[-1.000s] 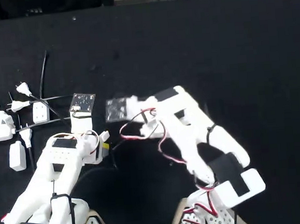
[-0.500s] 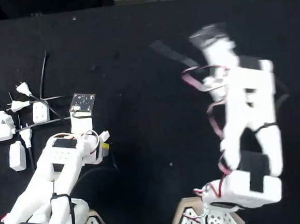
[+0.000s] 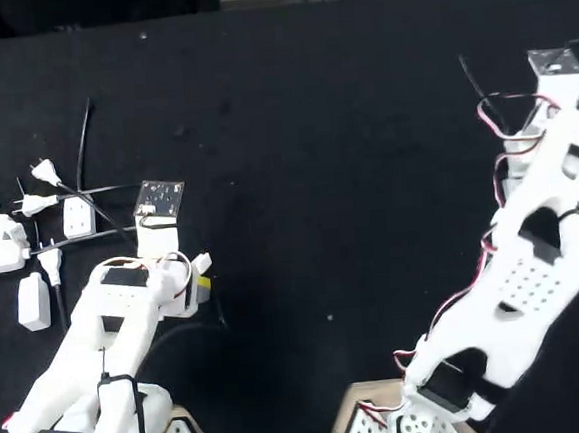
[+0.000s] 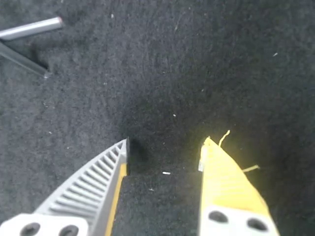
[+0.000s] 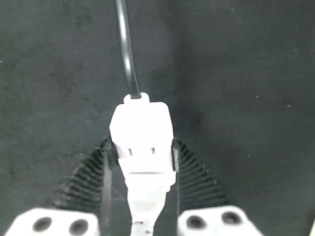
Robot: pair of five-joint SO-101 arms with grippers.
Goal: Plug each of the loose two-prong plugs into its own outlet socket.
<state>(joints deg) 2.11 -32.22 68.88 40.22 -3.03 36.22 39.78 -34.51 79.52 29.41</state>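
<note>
The right pincer point(image 5: 141, 145) is clenched on a white corded connector point(image 5: 141, 127), with one finger pressed against each flank of the body. The connector's long axis lies along the fingers. Its cord end points away from the wrist, and a black cord point(image 5: 125, 49) leaves that end in line with the axis. Two short slits show on the upper face.

The left pincer point(image 4: 165, 147) is released. Its fingers are spread apart just above bare cloth and hold nothing.

Change from the earlier frames: one second ago the right arm point(image 3: 534, 257) was folded at centre, with its tip close to the left arm point(image 3: 108, 331). It has since swung out and now stretches along the right edge toward the far right corner. The left arm has not moved.

The tabletop point(image 3: 315, 154) is covered in black cloth. A strip of the room shows beyond its far edge.

The loose two-prong plugs point(image 3: 45, 173) and white socket blocks point(image 3: 77, 215) lie grouped at the left edge, well apart from the right arm, with their dark cords crossing among them.
</note>
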